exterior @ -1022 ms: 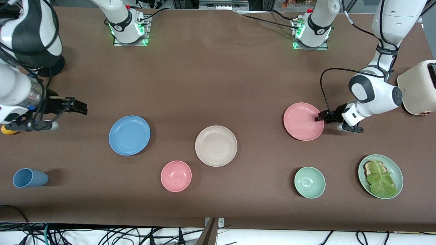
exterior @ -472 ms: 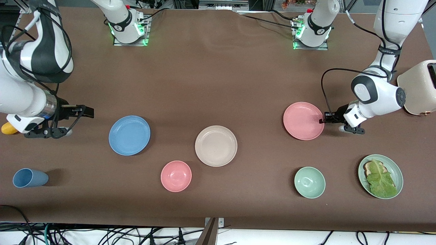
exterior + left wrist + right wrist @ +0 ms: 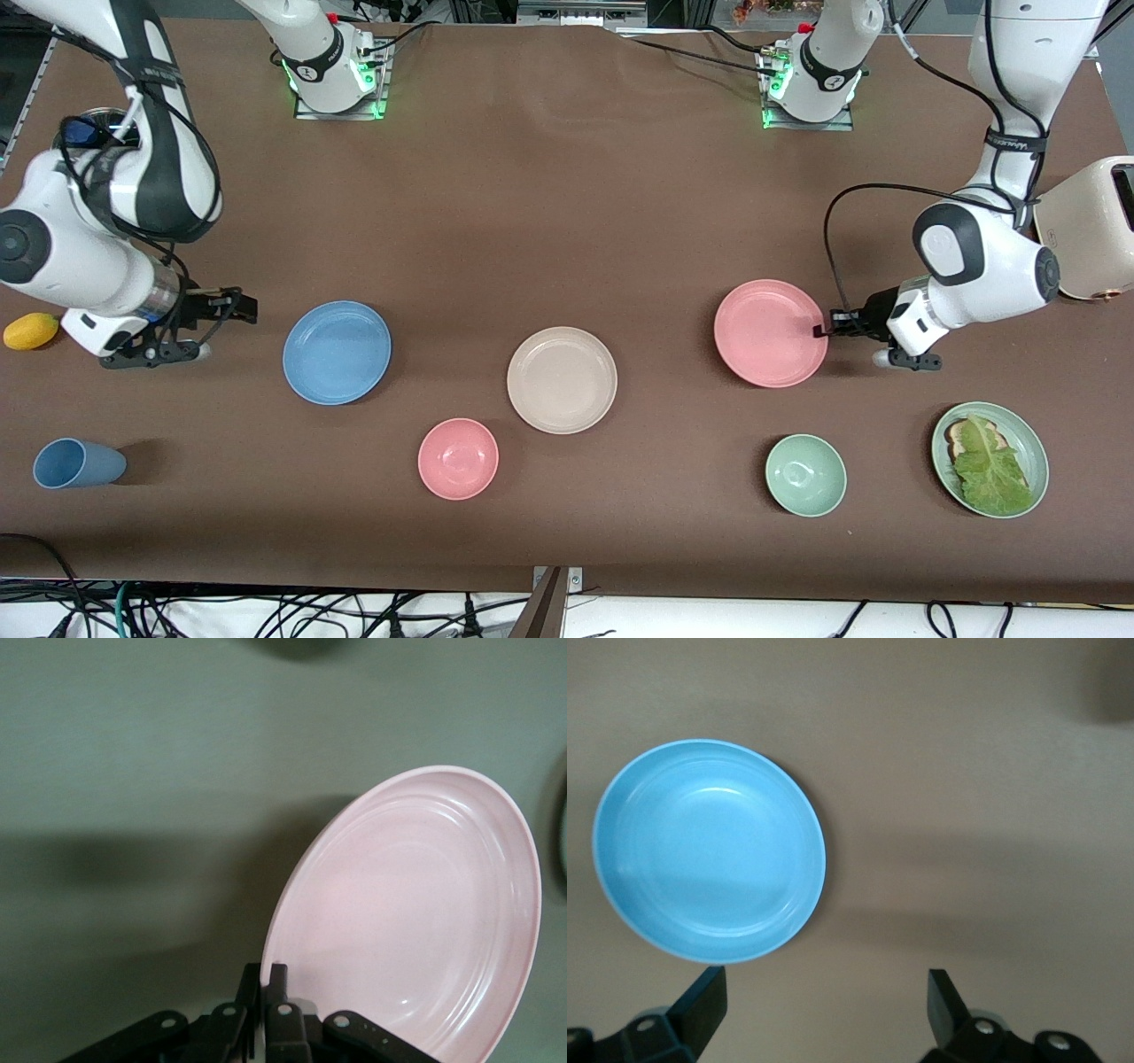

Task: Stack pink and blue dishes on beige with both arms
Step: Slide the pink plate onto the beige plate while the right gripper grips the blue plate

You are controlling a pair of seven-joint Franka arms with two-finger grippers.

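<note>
Front view, starting at the right arm's end of the table: the right gripper hangs well above the table just beside the blue plate, its two fingers spread wide and holding nothing; the right wrist view shows the same plate lying flat and whole ahead of the open jaws, apart from them. At the middle of the table sits the beige plate, bare, with nothing stacked on it yet. Toward the left arm's end is the pink plate, and the left gripper is clamped on the edge of its rim; the left wrist view shows the fingers pinched together on that rim, the plate apparently tipped up a little at the held side. The step in hand looks like carrying pink over to beige. To do it well, I would lift enough for the hanging edge to clear the table, move slowly since a thin rim pinch can let the plate swing or slip, centre it over beige, lower until it seats flat, and only then release, while the right gripper lines up on the blue rim
</note>
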